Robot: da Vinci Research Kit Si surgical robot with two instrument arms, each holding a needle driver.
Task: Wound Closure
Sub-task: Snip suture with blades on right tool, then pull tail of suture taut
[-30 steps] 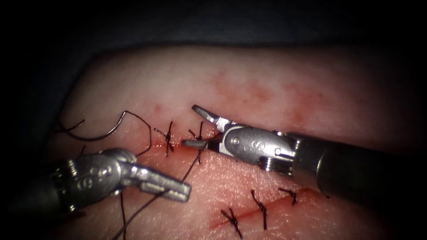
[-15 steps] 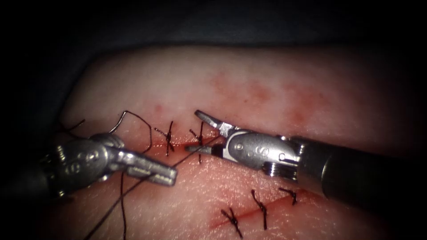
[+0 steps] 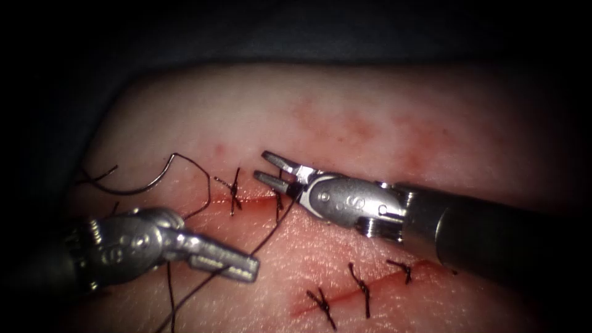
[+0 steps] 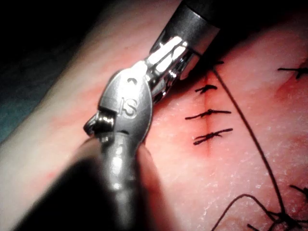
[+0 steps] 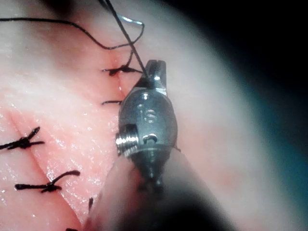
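Observation:
My right tool (image 3: 270, 168) reaches in from the right over the upper cut (image 3: 250, 200). Its jaws are drawn in on the dark thread (image 3: 271, 229) at their root, beside a stitch (image 3: 277, 198), with the tips a narrow gap apart. That thread runs taut down and left to my left tool (image 3: 250, 269), which is shut on it below the cut. The curved needle (image 3: 137, 189) lies free on the tissue (image 3: 345, 117) at the far left, held by neither tool. In the right wrist view the thread (image 5: 126, 41) meets the right tool's jaws at their root.
Another stitch (image 3: 234, 191) crosses the upper cut to the left of the right tool. A second cut (image 3: 345, 297) lower right carries three knotted stitches. Loose thread (image 3: 171, 296) trails down past the left tool. Red fluid stains the tissue around the cuts.
The right tool's jaws went from wide open to closed in around the thread by the stitch. The left tool swung left and up, then back down and right, keeping the thread.

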